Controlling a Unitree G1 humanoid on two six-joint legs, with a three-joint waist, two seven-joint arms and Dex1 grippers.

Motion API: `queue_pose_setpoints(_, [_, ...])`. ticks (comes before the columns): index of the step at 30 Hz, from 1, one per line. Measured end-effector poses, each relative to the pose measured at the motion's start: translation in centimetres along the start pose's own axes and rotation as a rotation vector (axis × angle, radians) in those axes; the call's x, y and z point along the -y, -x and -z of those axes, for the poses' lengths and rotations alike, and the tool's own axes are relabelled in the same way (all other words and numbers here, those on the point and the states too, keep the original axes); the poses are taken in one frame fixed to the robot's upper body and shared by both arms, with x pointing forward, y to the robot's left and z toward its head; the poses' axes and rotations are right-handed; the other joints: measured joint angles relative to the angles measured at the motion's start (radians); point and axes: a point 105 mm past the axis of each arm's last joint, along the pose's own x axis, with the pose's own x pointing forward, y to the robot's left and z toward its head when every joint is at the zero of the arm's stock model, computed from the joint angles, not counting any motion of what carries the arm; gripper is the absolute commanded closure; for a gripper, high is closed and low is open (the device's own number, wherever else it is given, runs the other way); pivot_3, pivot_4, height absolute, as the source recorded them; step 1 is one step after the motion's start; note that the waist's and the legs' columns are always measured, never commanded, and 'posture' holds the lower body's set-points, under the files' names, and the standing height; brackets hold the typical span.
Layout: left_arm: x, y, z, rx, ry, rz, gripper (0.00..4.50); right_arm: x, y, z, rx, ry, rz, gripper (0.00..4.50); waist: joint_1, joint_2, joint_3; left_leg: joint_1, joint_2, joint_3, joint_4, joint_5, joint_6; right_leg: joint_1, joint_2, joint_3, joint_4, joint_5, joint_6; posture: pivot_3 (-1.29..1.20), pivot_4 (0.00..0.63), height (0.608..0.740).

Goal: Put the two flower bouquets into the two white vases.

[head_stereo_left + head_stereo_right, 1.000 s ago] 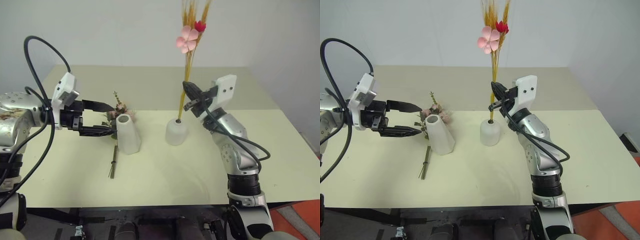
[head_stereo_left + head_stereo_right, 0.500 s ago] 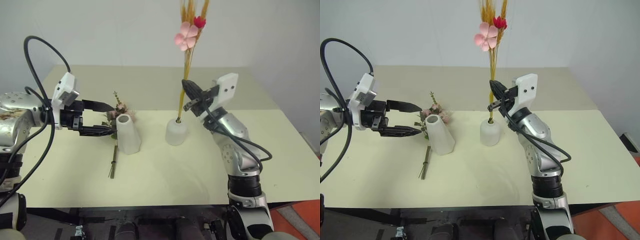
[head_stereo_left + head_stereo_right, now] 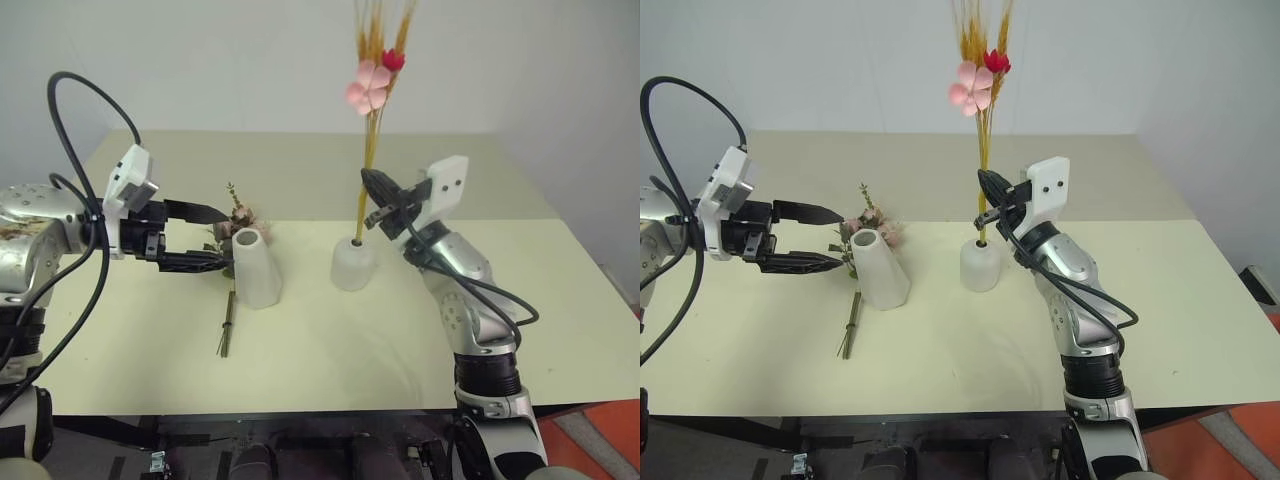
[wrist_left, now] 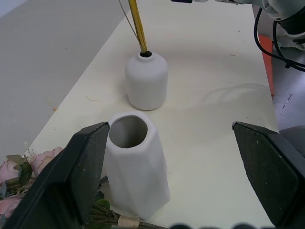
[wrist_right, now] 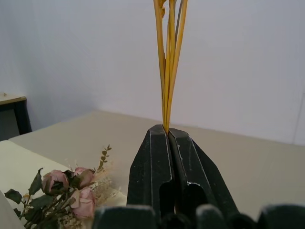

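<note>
The short rounded vase [image 3: 353,263] stands on the pale table [image 3: 560,300], and everything here is placed from it. The slim wheat-stem bunch [image 3: 372,130] rises upright out of its tiny top hole, with the pink blossom [image 3: 365,85] and the small red blossom [image 3: 394,59] high above. The right gripper [image 3: 372,198] sits just above and beside the vase mouth, its two black fingers pressed together on the yellow stems; the right wrist view shows the stems [image 5: 169,62] coming straight out from between the closed fingers [image 5: 157,167].

Compared with a second ago, the right gripper sits a little lower on the stems, nearer the rounded vase, and the blossoms have dropped and shifted slightly with it. The stem ends are in the hole as before.

To the left of the rounded vase, near but apart from it, stands the taller tapered vase [image 3: 254,267], its wide mouth empty. The pink rose bunch [image 3: 238,222] lies on the table behind and beside that vase, its stems [image 3: 227,322] running out toward the near edge. The left gripper [image 3: 205,237] hovers level on the far side of the tapered vase from the rounded one, jaws spread wide with nothing between them. It has not moved, and neither has the rose bunch.
</note>
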Motion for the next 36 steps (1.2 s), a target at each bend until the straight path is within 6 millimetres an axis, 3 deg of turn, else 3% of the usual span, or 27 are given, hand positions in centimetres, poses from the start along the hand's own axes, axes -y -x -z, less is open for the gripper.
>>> queue_pose_setpoints(3, [0.0, 0.1, 0.0, -0.002, 0.000, -0.002, 0.00, 0.1, 0.1, 1.3, -0.043, 0.002, 0.005, 4.47, 0.000, 0.000, 0.000, 0.000, 0.000, 0.000, 0.000, 0.000, 0.000, 0.000, 0.000, 0.000, 0.000, 0.000, 0.000, 0.00, 0.150, 0.740])
queue_pose_setpoints(11, [0.0, 0.1, 0.0, -0.003, 0.000, -0.003, 0.00, 0.0, 0.1, 1.3, -0.031, 0.009, 0.000, 4.47, 0.000, 0.000, 0.000, 0.000, 0.000, 0.000, 0.000, 0.000, 0.000, 0.000, 0.000, 0.000, 0.000, 0.000, 0.000, 0.00, 0.150, 0.740])
queue_pose_setpoints(14, [0.0, 0.1, 0.0, -0.003, 0.000, -0.005, 0.00, 0.0, 0.5, 1.8, -0.041, 0.003, 0.002, 3.81, 0.000, 0.000, 0.000, 0.000, 0.000, 0.000, 0.000, 0.000, 0.000, 0.000, 0.000, 0.000, 0.000, 0.000, 0.000, 0.00, 0.150, 0.740])
queue_pose_setpoints(20, [-0.1, 0.7, 0.3, -0.002, 0.012, -0.039, 0.00, 0.1, 1.5, 2.6, -0.065, -0.003, 0.001, 1.76, -0.001, 0.000, 0.000, 0.000, 0.000, 0.000, 0.000, 0.000, 0.000, 0.000, 0.000, 0.000, 0.000, 0.000, 0.000, 0.00, 0.150, 0.740])
queue_pose_setpoints(25, [0.4, 1.6, 1.4, 0.007, 0.081, -0.094, 0.00, 0.7, 4.2, 1.9, -0.105, 0.065, -0.054, 0.17, 0.002, 0.000, 0.000, 0.000, 0.000, 0.000, 0.000, 0.000, 0.000, 0.000, 0.000, 0.000, -0.001, 0.000, 0.000, 0.00, 0.150, 0.740])
queue_pose_setpoints(32, [0.8, 3.3, 3.9, -0.035, 0.222, -0.251, 0.00, 2.4, 7.4, -0.7, -0.218, 0.118, -0.188, 0.02, 0.003, 0.000, 0.000, 0.003, 0.001, 0.000, 0.000, 0.000, 0.000, 0.002, 0.000, 0.000, 0.000, -0.002, 0.003, 0.00, 0.150, 0.740])
queue_pose_setpoints(36, [1.2, 3.1, 6.8, -0.163, 0.321, -0.347, 0.00, 2.3, 8.6, -1.4, -0.300, 0.144, -0.317, 0.02, 0.003, 0.000, 0.000, 0.004, 0.000, 0.001, 0.000, 0.000, 0.000, 0.002, 0.000, 0.000, 0.000, -0.002, 0.002, 0.00, 0.150, 0.740])
